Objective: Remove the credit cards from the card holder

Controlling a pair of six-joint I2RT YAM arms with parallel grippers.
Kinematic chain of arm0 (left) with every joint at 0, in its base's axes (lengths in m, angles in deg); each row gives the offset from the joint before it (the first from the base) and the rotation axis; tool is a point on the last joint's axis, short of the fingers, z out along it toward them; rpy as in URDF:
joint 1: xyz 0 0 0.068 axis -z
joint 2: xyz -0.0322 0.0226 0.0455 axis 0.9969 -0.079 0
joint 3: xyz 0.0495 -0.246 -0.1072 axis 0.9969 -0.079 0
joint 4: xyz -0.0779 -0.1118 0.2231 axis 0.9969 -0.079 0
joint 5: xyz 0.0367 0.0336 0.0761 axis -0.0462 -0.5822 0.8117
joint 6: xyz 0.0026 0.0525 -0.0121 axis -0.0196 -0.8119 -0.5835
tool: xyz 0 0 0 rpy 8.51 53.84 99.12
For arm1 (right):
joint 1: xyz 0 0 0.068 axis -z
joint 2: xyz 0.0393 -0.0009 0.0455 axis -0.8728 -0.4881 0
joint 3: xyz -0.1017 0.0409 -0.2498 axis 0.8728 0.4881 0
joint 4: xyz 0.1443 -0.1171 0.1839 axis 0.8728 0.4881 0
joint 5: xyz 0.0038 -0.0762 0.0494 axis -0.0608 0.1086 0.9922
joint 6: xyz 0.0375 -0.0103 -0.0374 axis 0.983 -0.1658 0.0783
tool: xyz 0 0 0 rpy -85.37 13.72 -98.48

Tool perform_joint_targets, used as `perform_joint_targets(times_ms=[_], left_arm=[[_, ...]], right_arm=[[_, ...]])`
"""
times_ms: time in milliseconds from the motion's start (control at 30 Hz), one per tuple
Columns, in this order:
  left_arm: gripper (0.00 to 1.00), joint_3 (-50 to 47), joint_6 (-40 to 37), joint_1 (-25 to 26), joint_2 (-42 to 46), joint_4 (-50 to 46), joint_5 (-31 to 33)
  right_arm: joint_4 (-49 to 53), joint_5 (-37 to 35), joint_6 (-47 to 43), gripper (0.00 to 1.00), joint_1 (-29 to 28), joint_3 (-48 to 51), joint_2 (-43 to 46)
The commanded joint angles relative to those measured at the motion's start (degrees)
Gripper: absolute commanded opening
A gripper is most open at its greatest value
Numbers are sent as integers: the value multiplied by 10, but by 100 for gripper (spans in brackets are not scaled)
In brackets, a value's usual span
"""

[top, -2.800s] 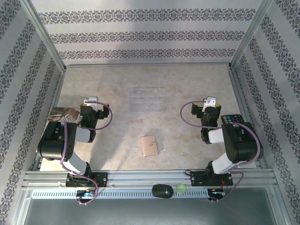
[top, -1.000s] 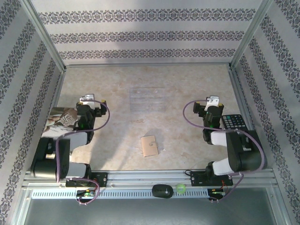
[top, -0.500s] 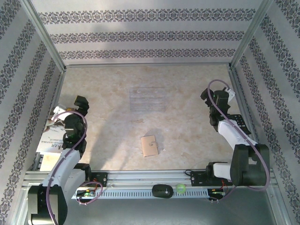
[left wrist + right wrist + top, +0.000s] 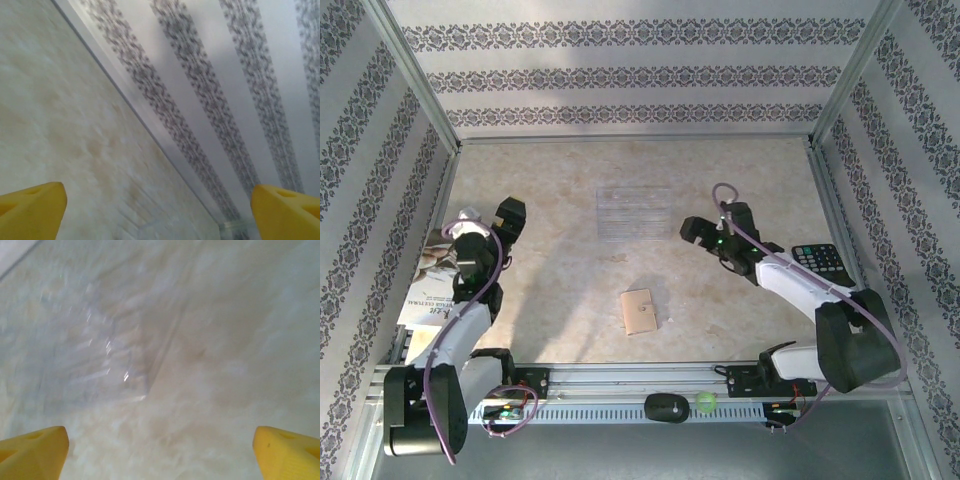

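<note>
Since half a second ago the right arm has swung inward from the far right corner. Its right pincer (image 4: 698,233) now hangs with yellow fingers (image 4: 31,446) wide apart over the pale marbled desk (image 4: 550,170), near the clear transparent rectangular tray (image 4: 633,212), while the left pincer (image 4: 509,216), also wide apart, has turned toward the patterned wall. The small flat tan-brown card holder (image 4: 639,311) lies closed near the front middle of the desk, well apart from both pincers, so I judge the approach is only starting and the credit cards are inside.

Even bright light; both wrist views motion-blurred, overhead sharp.
</note>
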Motion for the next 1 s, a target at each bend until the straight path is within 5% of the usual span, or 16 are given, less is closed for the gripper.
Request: perform_joint_targets(times_ms=[0, 233, 500, 967], left_arm=[[87, 49, -33, 36, -28, -69, -119], [83, 79, -103, 205, -68, -173, -113], [74, 61, -122, 341, -81, -250, -109], [62, -33, -92, 394, -56, -207, -120]], right_arm=[[65, 36, -31, 90, -53, -31, -20], [121, 21, -23, 82, -159, -36, -37], [97, 43, 0, 69, -222, 12, -29], [22, 95, -19, 60, -268, 30, -81]])
